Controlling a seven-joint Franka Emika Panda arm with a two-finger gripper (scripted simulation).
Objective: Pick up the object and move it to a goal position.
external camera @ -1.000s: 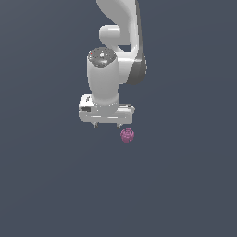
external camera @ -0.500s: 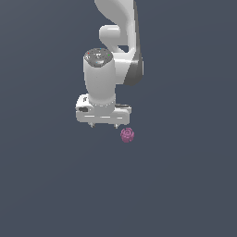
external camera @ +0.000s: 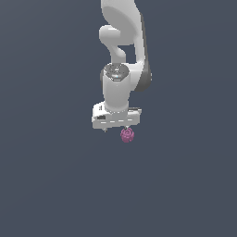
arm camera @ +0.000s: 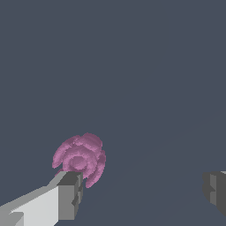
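The object [external camera: 127, 135] is a small magenta-pink bumpy blob on the dark grey floor. In the exterior view it sits just under the right end of my white gripper [external camera: 116, 129]. In the wrist view the object [arm camera: 80, 158] lies right by the tip of one finger [arm camera: 66, 196], not centred between the two. The other finger [arm camera: 215, 190] is far across from it. My gripper [arm camera: 142, 187] is open wide and holds nothing. Whether the near finger touches the object I cannot tell.
The white arm [external camera: 125, 51] rises above the gripper in the exterior view. All around is plain dark grey floor [external camera: 55, 185] with no other objects or edges in view.
The gripper has moved toward the exterior view's right and a little lower, closer over the object. The object has not moved.
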